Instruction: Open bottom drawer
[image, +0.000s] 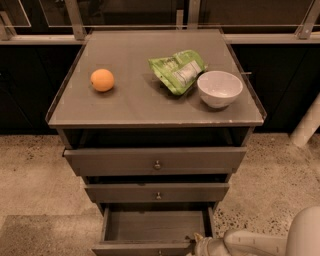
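Note:
The bottom drawer (155, 226) of the grey cabinet (150, 107) is pulled out, and its grey inside shows empty. Its slim front (140, 248) lies at the picture's lower edge, and its knob is cut off there. My gripper (200, 246) is at the right end of that drawer front, against its top edge. The white arm (280, 240) comes in from the lower right corner. The middle drawer (158, 192) is closed or nearly so, and its knob shows.
On the cabinet top sit an orange (102, 80), a green snack bag (176, 70) and a white bowl (220, 88). The top drawer (156, 161) stands slightly out. A white pole (306, 125) leans at the right. Speckled floor lies on both sides.

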